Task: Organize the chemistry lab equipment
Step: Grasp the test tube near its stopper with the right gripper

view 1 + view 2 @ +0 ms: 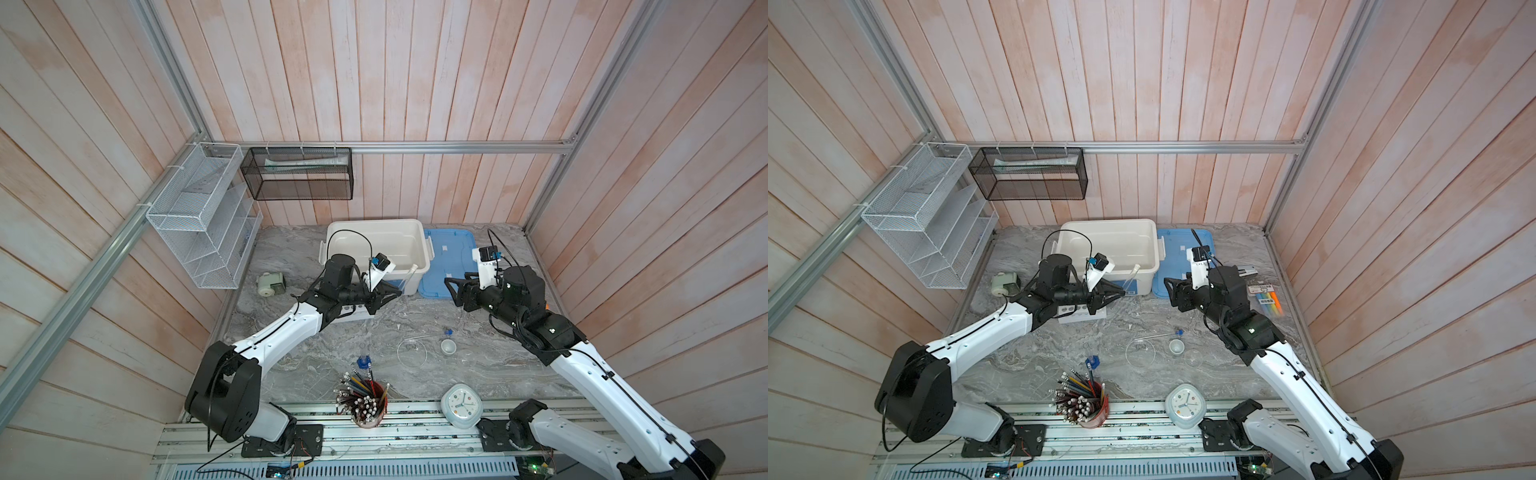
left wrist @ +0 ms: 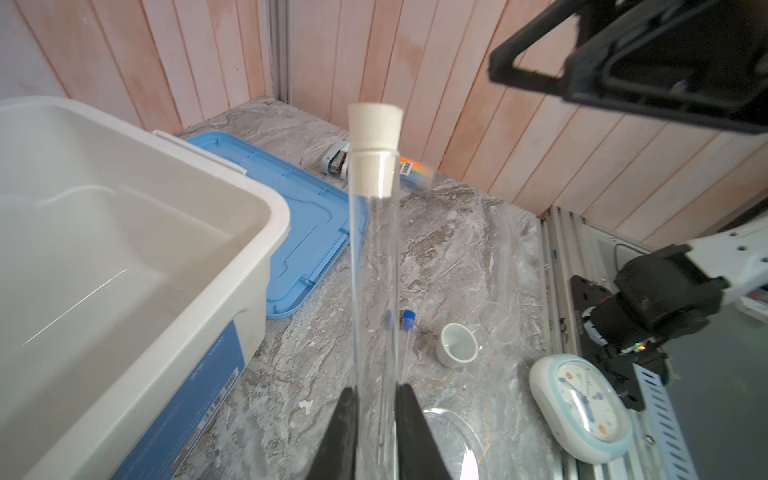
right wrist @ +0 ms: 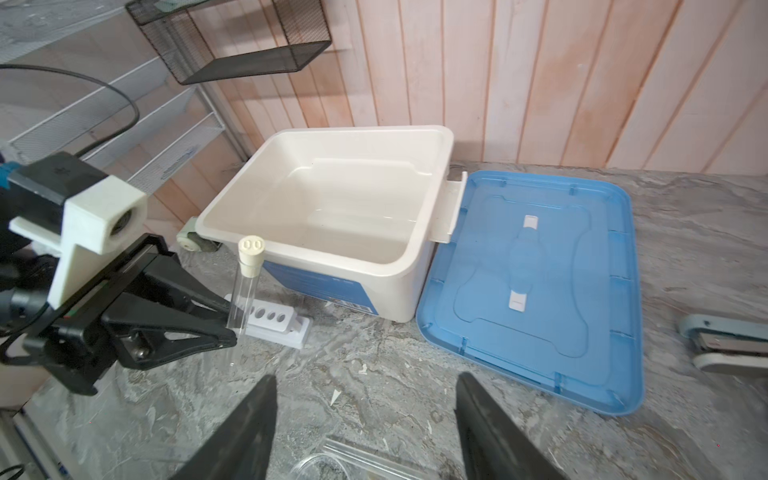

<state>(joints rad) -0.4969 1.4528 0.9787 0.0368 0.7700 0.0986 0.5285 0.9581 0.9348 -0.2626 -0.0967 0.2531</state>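
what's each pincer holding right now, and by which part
The left pincer is shut on the glass tube, gripping its lower clear part, well away from the white stopper. The right pincer is open and holds nothing.

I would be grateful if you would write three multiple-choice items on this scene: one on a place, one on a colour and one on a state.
1. Where is the blue lid relative to the white bin?
A. Closed on top of it
B. Flat on the table beside it
C. Inside it

2. What colour is the stopper in the clear tube held by the left gripper?
A. Blue
B. Red
C. White

3. What state is the right gripper in?
A. Open, holding nothing
B. Shut on a cup
C. Shut on a dish

Answers:
1 B, since the right wrist view shows the lid lying flat on the marble next to the open bin.
2 C, since the left wrist view shows a white plug in the tube's mouth.
3 A, since its jaws stand wide apart over bare table.
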